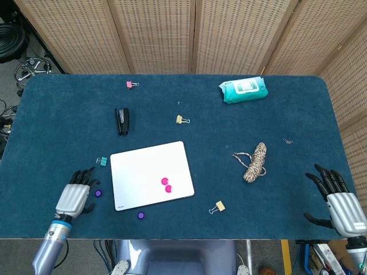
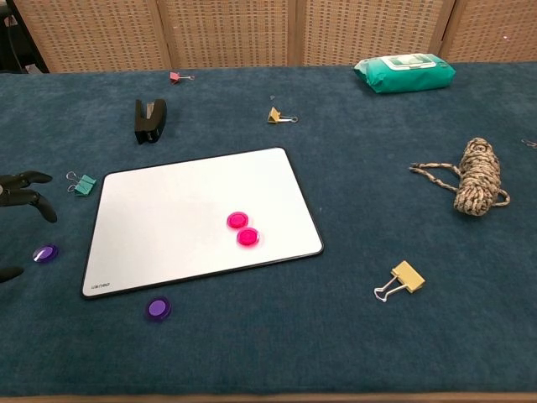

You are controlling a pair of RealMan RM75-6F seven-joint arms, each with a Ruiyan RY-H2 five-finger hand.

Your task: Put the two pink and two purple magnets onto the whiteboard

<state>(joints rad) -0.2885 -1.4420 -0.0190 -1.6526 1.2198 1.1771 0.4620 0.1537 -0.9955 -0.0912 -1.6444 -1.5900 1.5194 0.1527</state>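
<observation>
My left hand (image 1: 73,197) hovers open, fingers spread beside one purple magnet (image 1: 98,193); my right hand (image 1: 340,200) hovers open at the table's right edge. Both pink magnets (image 2: 243,229) lie on the whiteboard (image 2: 168,210); the other purple magnet (image 2: 157,308) lies on blue cloth (image 1: 189,57) just below it.

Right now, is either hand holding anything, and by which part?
Nothing is held. The left hand hovers open by a purple magnet; the right hand is open too.
</observation>
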